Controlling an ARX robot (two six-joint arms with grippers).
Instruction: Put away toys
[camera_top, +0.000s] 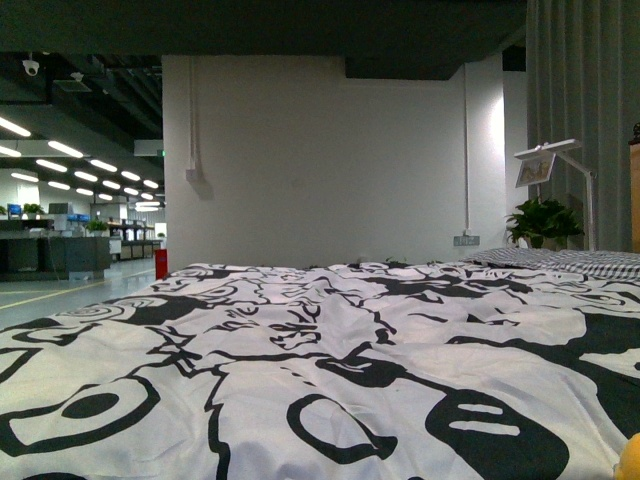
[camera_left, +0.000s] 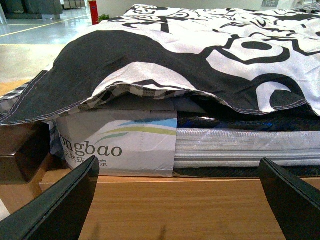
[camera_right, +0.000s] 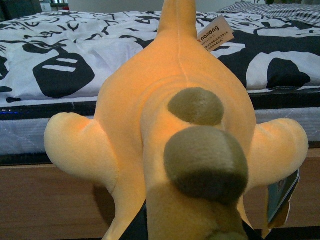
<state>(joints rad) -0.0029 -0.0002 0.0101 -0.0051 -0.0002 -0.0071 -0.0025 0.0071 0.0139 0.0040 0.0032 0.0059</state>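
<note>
My right gripper (camera_right: 192, 231) is clamped on the plush toy (camera_right: 180, 130). I see only dark slivers of its fingers (camera_right: 140, 225), pressed against either side of the orange-yellow body. The toy fills the right wrist view, with its olive bumps (camera_right: 196, 106) facing the camera and its tag (camera_right: 215, 33) at the far end. Its stubby limbs spread in front of the bed's near edge. In the front view only a yellow scrap of it shows, toward the right of that near edge, against the black-and-white cover (camera_top: 300, 350). My left gripper (camera_left: 177, 197) stands wide open, low over the bed's wooden base (camera_left: 215, 217). It faces the mattress (camera_left: 240, 145) and its printed corner panel under the overhanging cover.
</note>
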